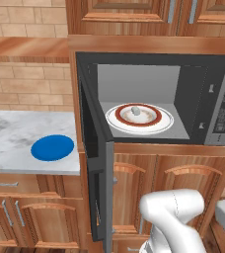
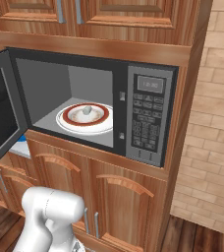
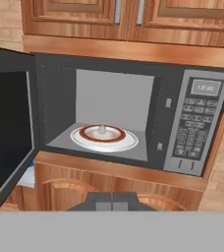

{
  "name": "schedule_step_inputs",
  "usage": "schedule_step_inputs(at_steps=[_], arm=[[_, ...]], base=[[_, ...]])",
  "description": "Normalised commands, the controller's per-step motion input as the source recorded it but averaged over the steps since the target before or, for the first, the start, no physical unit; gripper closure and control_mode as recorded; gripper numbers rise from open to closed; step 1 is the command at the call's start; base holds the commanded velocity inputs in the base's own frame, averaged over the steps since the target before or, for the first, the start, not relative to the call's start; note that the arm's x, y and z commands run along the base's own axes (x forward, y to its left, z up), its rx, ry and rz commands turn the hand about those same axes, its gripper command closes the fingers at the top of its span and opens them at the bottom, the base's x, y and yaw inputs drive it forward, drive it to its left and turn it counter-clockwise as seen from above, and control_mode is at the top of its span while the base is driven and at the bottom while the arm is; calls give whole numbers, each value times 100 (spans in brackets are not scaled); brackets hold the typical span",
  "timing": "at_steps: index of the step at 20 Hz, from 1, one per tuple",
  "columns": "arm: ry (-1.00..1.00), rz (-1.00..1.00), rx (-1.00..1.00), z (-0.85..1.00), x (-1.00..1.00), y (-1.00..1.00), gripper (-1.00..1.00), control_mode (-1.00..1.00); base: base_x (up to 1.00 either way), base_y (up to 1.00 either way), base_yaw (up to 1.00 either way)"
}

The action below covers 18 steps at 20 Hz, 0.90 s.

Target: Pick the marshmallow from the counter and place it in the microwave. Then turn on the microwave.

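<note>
Sitting inside microwave (image 1: 203, 99): marshmallow (image 1: 135, 109).

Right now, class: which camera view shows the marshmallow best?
The left base view: the marshmallow sits largest there, on the microwave's red-rimmed plate. The right base view and hand view show it smaller, on the same plate.

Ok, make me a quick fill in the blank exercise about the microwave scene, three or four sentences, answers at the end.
1. The marshmallow sits on the red-rimmed plate inside the ______.
2. The door of the microwave is ______.
3. The round plate on the counter is ______ in colour.
4. The tool is shut and holds ______.

Missing words: microwave; open; blue; nothing
</note>
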Motion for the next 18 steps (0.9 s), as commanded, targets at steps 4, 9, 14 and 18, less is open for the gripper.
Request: schedule_step_inputs(at_steps=[4, 9, 14, 18], arm=[[-8, 0, -5, 11, -18, 18, 100, -100], [-6, 0, -5, 15, -14, 20, 100, -100], [-4, 0, -4, 12, -15, 18, 100, -100], [-4, 0, -4, 7, -11, 21, 100, -100]], base=[[0, 0, 0], [0, 0, 0], [0, 0, 0], [0, 0, 0]])
